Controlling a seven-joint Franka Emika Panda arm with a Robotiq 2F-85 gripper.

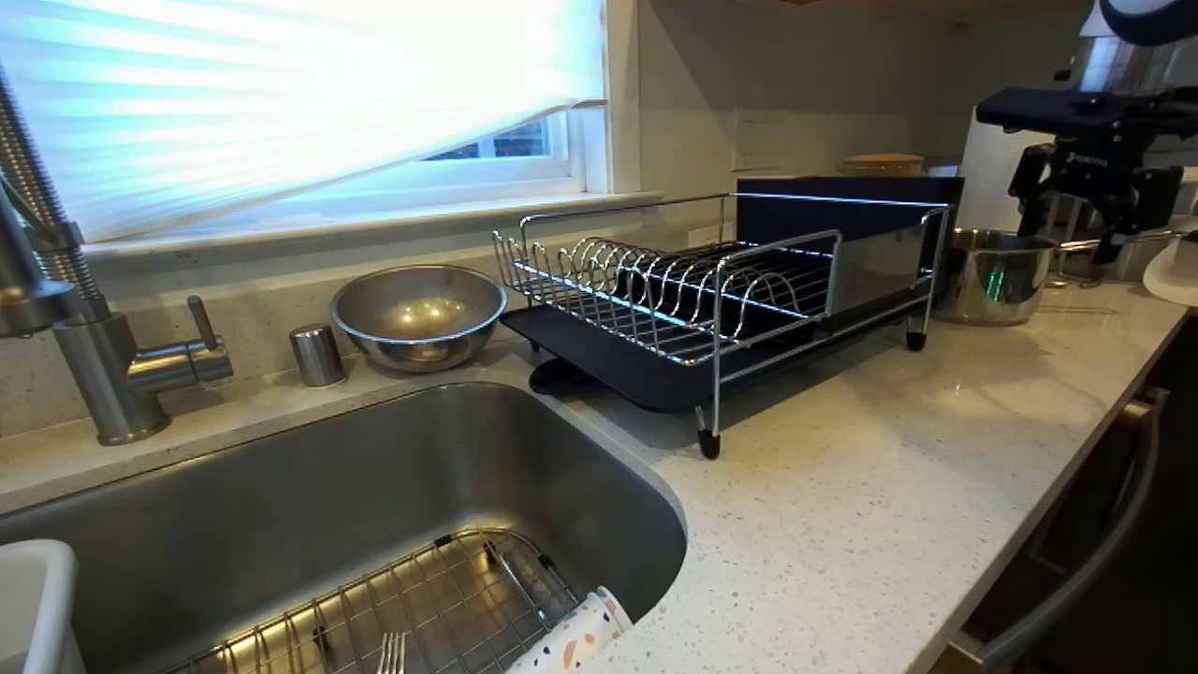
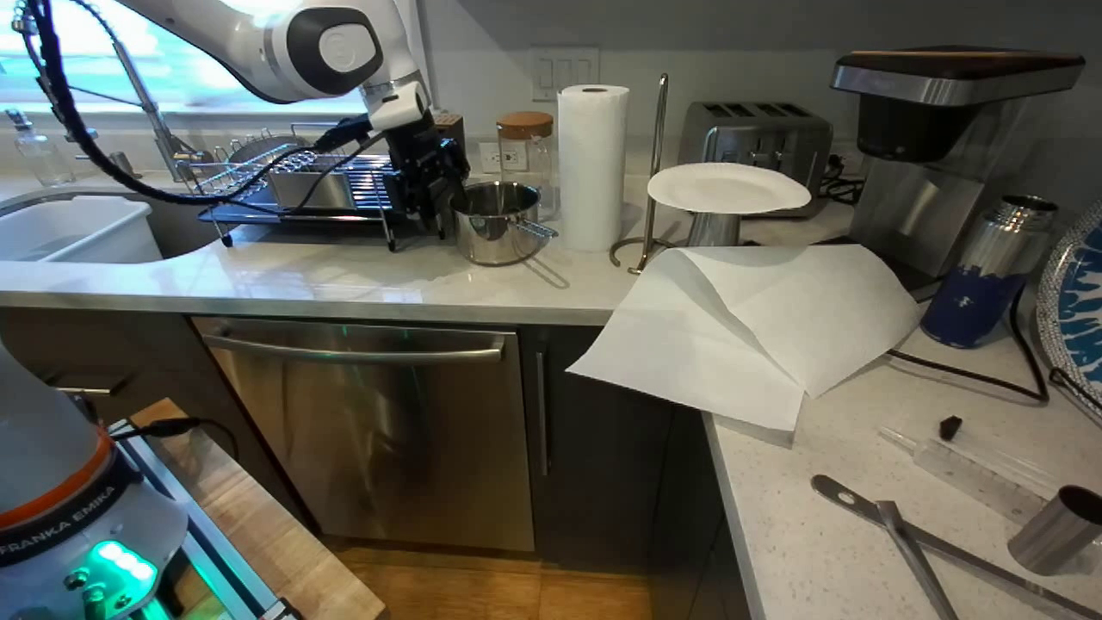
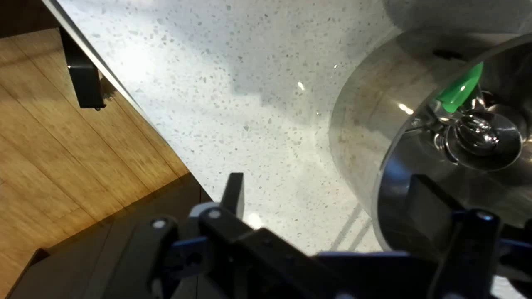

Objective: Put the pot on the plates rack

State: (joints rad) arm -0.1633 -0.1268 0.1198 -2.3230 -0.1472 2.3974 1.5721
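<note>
Pot [image 2: 495,232]: shiny steel, cylindrical; metal utensils [image 3: 478,132], green piece [image 3: 461,89] inside.

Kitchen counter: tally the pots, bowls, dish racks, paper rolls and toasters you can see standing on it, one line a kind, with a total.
Pot: 1
Bowl: 1
Dish rack: 1
Paper roll: 1
Toaster: 1
Total: 5
</note>
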